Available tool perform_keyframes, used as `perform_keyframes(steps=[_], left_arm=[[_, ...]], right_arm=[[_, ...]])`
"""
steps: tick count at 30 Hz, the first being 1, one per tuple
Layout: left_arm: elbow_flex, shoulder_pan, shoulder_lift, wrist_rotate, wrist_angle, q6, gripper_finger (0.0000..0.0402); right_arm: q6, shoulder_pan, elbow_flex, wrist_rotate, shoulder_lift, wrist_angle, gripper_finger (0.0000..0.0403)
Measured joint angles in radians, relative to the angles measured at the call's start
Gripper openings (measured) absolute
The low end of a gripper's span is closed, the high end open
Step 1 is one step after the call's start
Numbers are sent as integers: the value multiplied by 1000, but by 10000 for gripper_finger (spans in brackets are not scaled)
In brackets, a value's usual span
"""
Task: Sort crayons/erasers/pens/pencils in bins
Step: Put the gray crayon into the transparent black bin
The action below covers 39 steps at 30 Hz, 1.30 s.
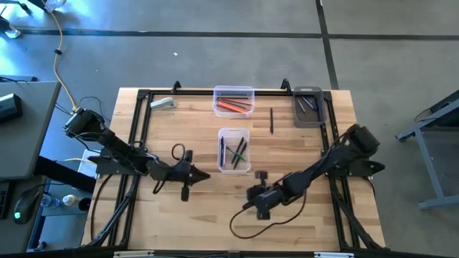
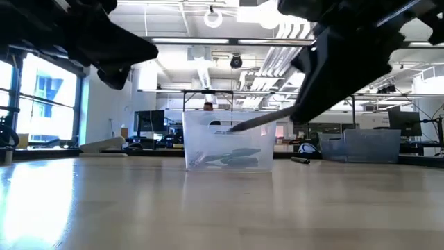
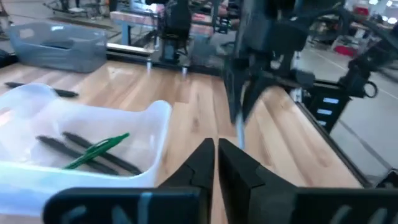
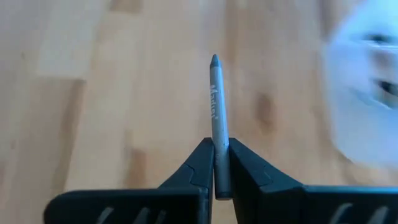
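My right gripper [image 4: 216,163] is shut on a grey crayon [image 4: 214,93], above the table near its front middle [image 1: 251,195]. My left gripper [image 3: 216,155] [image 1: 206,175] is shut and empty, left of the centre bin. A clear bin [image 1: 234,150] at the table's centre holds dark pens and a green one [image 3: 96,151]. A second clear bin [image 1: 234,100] at the far middle holds red and orange crayons. A smoky grey bin [image 1: 309,107] at the far right holds dark items. A black pen [image 1: 272,120] lies on the table between the bins. My right gripper pinches the grey crayon's rear part [image 4: 217,152] between its two fingers. The crayon lies along the fingers and sticks out past their tips, its pointed tip [image 4: 214,60] forward. In the low view the crayon [image 2: 253,123] slants downward, clear of the table.
A pale flat item [image 1: 163,103] lies at the far left of the table. A black frame [image 1: 136,129] borders the wooden top. Cables loop at the front [image 1: 247,226]. Bare wood lies at the near side.
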Motion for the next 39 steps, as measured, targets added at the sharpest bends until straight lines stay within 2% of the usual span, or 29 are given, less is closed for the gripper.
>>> perform_keyframes(steps=[4, 9, 17, 22, 27, 33, 39], left_arm=[[-48, 17, -3, 0, 71, 11, 6], [-55, 20, -4, -7, 77, 18, 6], [-54, 16, -4, -7, 100, 27, 1], [-54, 18, -4, -7, 101, 27, 1], [-54, 19, -4, -7, 101, 27, 1], [-54, 19, -4, -8, 104, 37, 1], [-54, 19, -4, -8, 104, 36, 1]], right_arm=[[22, -6, 0, 84, -114, -189, 17], [90, -43, 1, 198, -301, -430, 17], [199, -199, -13, 341, -552, -710, 17], [187, -392, -88, 356, -661, -732, 17], [171, -608, -160, 352, -714, -732, 17], [131, -855, -194, 352, -694, -673, 17], [61, -1023, -195, 338, -633, -624, 17]])
